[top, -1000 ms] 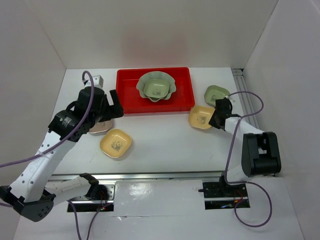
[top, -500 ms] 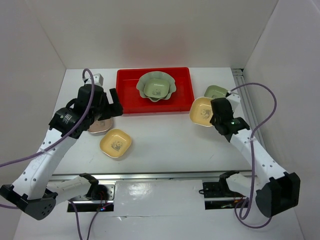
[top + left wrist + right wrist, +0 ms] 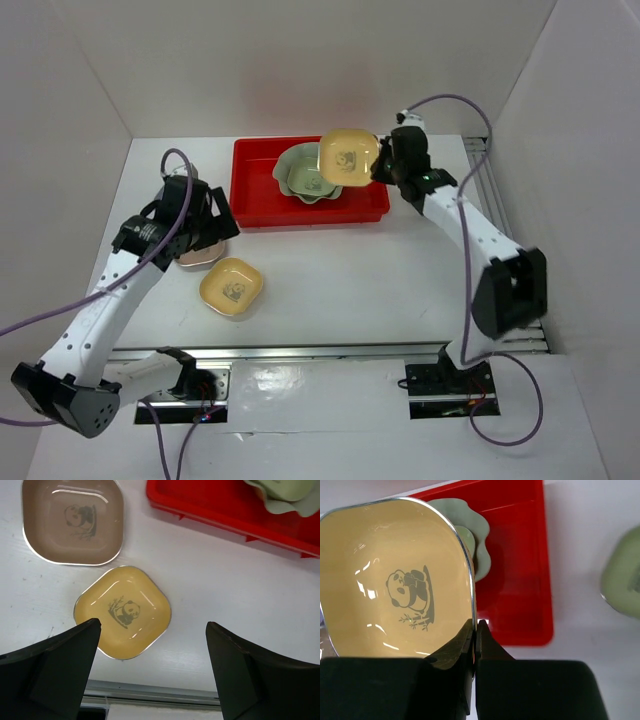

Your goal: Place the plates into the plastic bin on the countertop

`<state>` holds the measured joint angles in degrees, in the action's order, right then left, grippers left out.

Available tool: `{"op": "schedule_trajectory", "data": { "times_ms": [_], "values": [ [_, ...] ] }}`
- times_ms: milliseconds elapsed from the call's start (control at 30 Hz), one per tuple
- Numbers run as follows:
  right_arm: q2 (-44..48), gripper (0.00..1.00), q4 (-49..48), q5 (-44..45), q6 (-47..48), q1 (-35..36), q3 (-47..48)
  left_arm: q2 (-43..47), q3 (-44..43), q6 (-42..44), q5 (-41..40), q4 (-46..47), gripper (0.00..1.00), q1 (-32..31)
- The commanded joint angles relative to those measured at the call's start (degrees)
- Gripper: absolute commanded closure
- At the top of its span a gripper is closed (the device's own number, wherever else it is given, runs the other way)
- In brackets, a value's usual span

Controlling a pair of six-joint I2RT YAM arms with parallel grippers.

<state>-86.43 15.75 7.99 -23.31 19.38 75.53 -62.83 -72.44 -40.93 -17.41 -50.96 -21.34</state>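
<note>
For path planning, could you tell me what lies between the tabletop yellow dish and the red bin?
Only bare countertop, seen in the left wrist view.

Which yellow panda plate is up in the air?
The yellow plate pinched by its rim in the right gripper, held over the red bin. The other yellow plate lies flat on the table.

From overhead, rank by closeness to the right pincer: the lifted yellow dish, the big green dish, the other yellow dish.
1. lifted yellow dish: held by the right pincer.
2. big green dish: left, inside the red bin.
3. other yellow dish: far left, toward the front.
</note>
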Motion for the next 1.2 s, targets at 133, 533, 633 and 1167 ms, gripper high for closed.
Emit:
{"op": "schedule_trajectory", "data": {
  "times_ms": [133, 533, 633, 1167],
  "values": [
    [-22.4, 1.00, -1.9, -4.5, -0.8, 1.5, 19.5, -2.7, 7.3, -1.3, 5.7, 2.4, 0.00, 8.2],
    [-42.8, 1.00, 5.6, 0.1, -6.7, 4.2, 40.3, -0.5, 14.7, -3.9, 5.4, 1.7, 0.00, 20.5],
    [-44.1, 1.00, 5.6, 1.8, -8.8, 5.3, 40.8, -0.5, 16.6, -3.9, 5.3, 1.7, 0.00, 23.4],
    [-42.7, 0.31, 5.6, 4.1, -9.7, 8.0, 41.7, -7.3, 17.8, -2.1, 8.7, 3.3, 0.02, 24.5]
  ]
}}
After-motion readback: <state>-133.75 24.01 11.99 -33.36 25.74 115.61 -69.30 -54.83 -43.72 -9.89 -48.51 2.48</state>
